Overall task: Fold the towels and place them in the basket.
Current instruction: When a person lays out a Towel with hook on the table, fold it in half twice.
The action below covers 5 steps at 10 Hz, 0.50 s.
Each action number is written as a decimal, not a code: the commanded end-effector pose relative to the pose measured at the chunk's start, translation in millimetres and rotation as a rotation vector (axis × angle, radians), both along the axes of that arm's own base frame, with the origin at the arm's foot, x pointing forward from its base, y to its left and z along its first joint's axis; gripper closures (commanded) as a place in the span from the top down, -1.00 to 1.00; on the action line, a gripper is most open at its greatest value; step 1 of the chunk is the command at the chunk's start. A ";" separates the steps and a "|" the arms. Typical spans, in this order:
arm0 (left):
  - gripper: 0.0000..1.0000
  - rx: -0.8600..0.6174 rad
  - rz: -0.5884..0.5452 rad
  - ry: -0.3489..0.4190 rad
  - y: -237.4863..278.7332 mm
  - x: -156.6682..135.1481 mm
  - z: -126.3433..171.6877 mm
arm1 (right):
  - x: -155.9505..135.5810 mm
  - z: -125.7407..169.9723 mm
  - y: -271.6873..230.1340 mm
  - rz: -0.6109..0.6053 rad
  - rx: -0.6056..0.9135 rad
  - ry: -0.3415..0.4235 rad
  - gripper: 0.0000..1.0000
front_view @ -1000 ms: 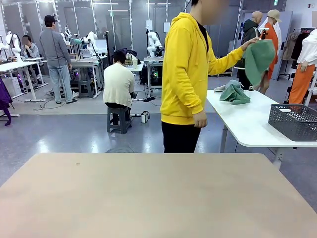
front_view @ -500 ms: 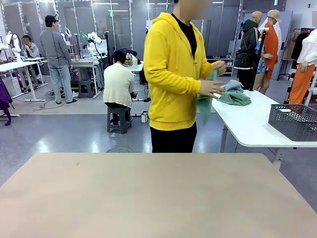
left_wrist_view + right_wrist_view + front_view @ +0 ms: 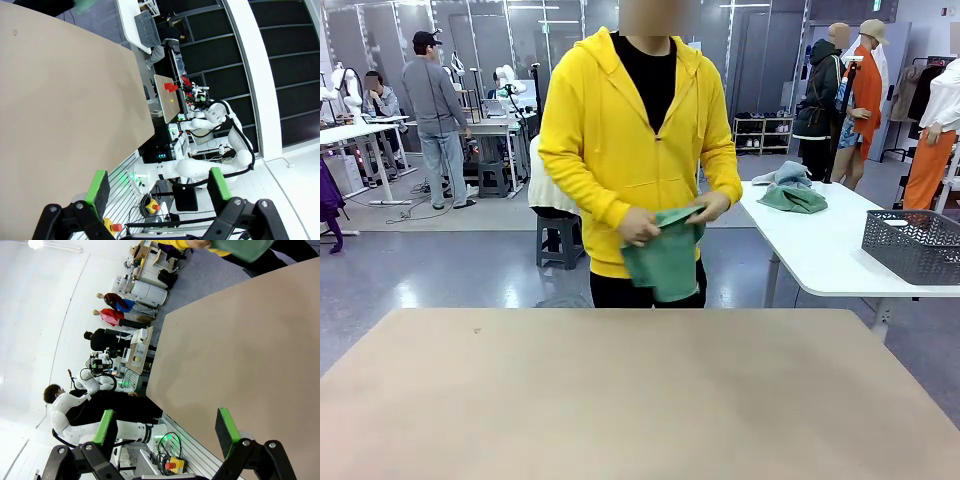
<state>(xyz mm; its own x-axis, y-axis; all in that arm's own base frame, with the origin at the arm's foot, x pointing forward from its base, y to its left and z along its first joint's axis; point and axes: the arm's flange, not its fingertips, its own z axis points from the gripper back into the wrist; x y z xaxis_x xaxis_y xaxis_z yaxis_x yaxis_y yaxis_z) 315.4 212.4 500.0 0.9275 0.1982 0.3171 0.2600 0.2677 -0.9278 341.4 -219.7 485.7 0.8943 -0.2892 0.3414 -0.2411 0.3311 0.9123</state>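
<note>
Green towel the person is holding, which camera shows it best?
The front view: the green towel shows whole, in both of the person's hands, beyond the far edge of the table. The right wrist view catches part of it at the top edge; the left wrist view, a green sliver there.

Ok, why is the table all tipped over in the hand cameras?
Left wrist view: camera rolled sideways, so the table runs up the picture; the wide lens curves the dark wall panels. Right wrist view: rolled too, table slanted. Front view: level, straight.
</note>
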 end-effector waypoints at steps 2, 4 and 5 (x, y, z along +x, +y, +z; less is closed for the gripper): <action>1.00 -0.002 -0.013 -0.001 0.1 -1.8 -0.6 | -0.4 3.2 0.7 0.001 0.007 -0.019 1.00; 1.00 -0.002 -0.013 -0.001 0.1 -1.8 -0.6 | -0.4 3.2 0.7 0.001 0.007 -0.019 1.00; 1.00 -0.002 -0.013 -0.001 0.1 -1.8 -0.6 | -0.4 3.2 0.7 0.001 0.007 -0.019 1.00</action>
